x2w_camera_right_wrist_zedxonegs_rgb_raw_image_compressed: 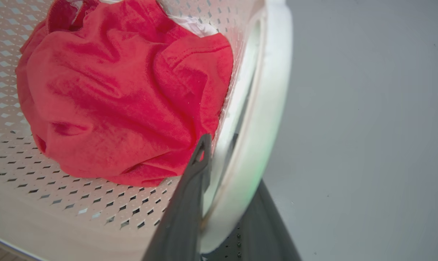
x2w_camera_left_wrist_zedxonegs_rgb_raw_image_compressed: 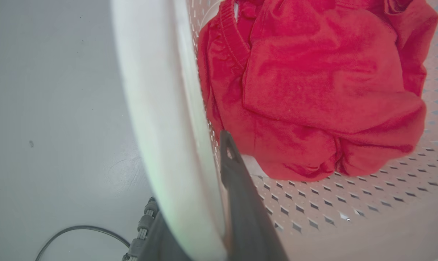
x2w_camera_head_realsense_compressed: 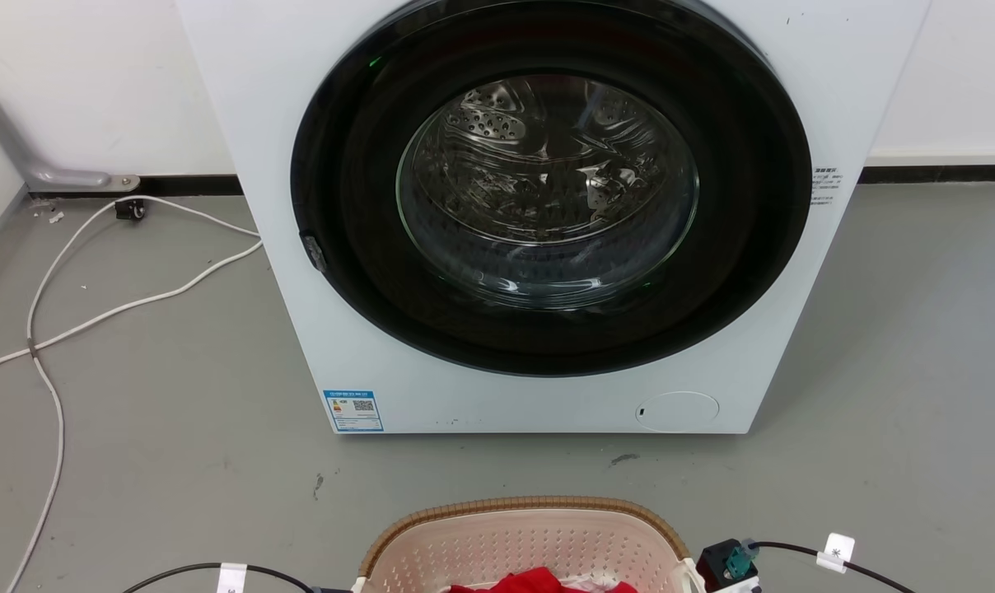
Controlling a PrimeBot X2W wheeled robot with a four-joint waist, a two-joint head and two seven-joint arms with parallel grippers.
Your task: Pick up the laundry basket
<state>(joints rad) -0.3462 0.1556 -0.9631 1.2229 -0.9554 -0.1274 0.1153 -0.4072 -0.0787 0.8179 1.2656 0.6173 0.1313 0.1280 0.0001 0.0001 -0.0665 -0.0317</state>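
Note:
The laundry basket (x2w_camera_head_realsense_compressed: 530, 539) stands on the floor at the bottom of the head view, cream-pink and perforated with a brown woven rim. A red garment (x2w_camera_left_wrist_zedxonegs_rgb_raw_image_compressed: 320, 87) lies bunched inside it. In the left wrist view my left gripper (x2w_camera_left_wrist_zedxonegs_rgb_raw_image_compressed: 193, 188) straddles the basket's white loop handle (x2w_camera_left_wrist_zedxonegs_rgb_raw_image_compressed: 161, 108), one dark finger (x2w_camera_left_wrist_zedxonegs_rgb_raw_image_compressed: 240, 195) inside the wall, the other mostly hidden under the handle. My right gripper (x2w_camera_right_wrist_zedxonegs_rgb_raw_image_compressed: 233, 163) grips the opposite white handle (x2w_camera_right_wrist_zedxonegs_rgb_raw_image_compressed: 266, 108) the same way, with the inner finger (x2w_camera_right_wrist_zedxonegs_rgb_raw_image_compressed: 190, 203) against the red garment (x2w_camera_right_wrist_zedxonegs_rgb_raw_image_compressed: 121, 98). Both grippers look shut on the handles.
A white washing machine (x2w_camera_head_realsense_compressed: 300, 123) with a closed round glass door (x2w_camera_head_realsense_compressed: 547, 189) stands straight ahead, close behind the basket. White cables (x2w_camera_head_realsense_compressed: 94, 313) trail over the grey floor at the left. Black cables with white tags (x2w_camera_head_realsense_compressed: 835, 552) lead to each wrist.

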